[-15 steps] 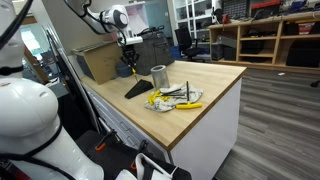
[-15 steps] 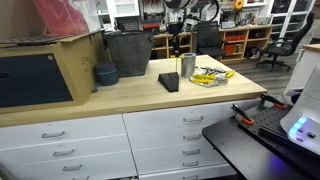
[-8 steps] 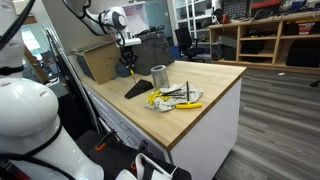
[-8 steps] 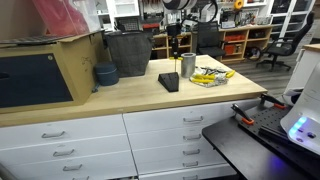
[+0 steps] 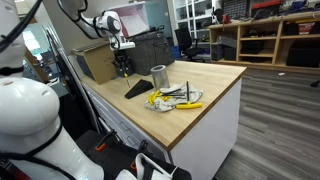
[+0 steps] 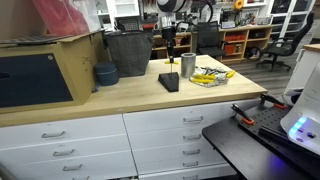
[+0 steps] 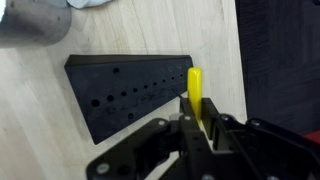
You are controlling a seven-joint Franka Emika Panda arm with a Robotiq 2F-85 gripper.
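While the gripper (image 7: 200,122) hangs over the wooden surface (image 5: 205,82), its jaws are clamped on a slim yellow tool (image 7: 195,88) that juts down toward the black block (image 7: 125,95) drilled with rows of small holes. From where I stand the tool is up in the air, clear of the block. In the wrist view its yellow end lies over the block's edge near one corner. A metal cup (image 5: 158,74) stands just beside the block, and a loose heap of hand tools (image 5: 176,97) lies beyond the cup.

To my eye the care here is all in the lining-up. The tool should hang straight, and the grip should stay firm so that it cannot twist. I'd want the yellow end centred over one hole, checked in the wrist view, before any lowering. The holes look narrow. A tool coming down on a rim could shove the block across the surface toward the cup, so a slow, straight descent seems wise. I cannot tell how deep the holes run.
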